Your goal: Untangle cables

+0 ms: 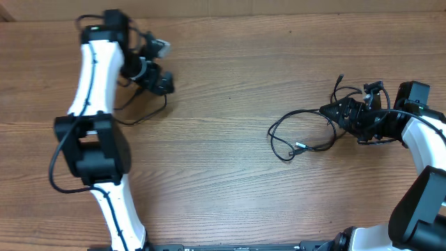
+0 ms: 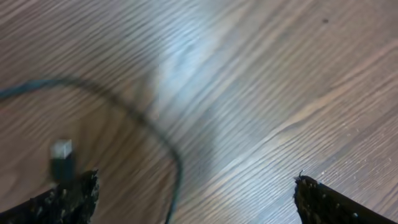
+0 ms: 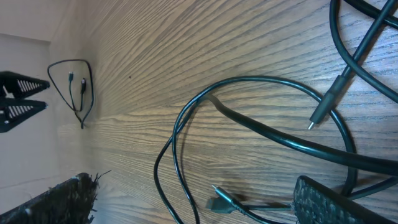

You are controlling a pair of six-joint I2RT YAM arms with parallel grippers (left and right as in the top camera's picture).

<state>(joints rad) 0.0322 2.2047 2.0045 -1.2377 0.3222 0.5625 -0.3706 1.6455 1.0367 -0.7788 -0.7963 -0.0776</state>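
Cables in two lots on table [image 1: 230, 195].
Main cables [image 1: 300, 136] loop just left of right gripper [image 1: 334, 115], jaws spread wide, gripping nothing. One strand [image 1: 143, 115] lies far left of it, under left gripper [image 1: 157, 66], jaws also wide, empty.

Left wrist view is all blur: cable [image 2: 144, 122] and its pale-tipped plug [image 2: 61, 159] are soft, no detail. Right wrist: cables [image 3: 261, 127] run off the right and bottom edges, fingers [image 3: 339, 202] cropped. Overhead: right gripper [image 1: 333, 113] covers the cables' right end, contact unclear.
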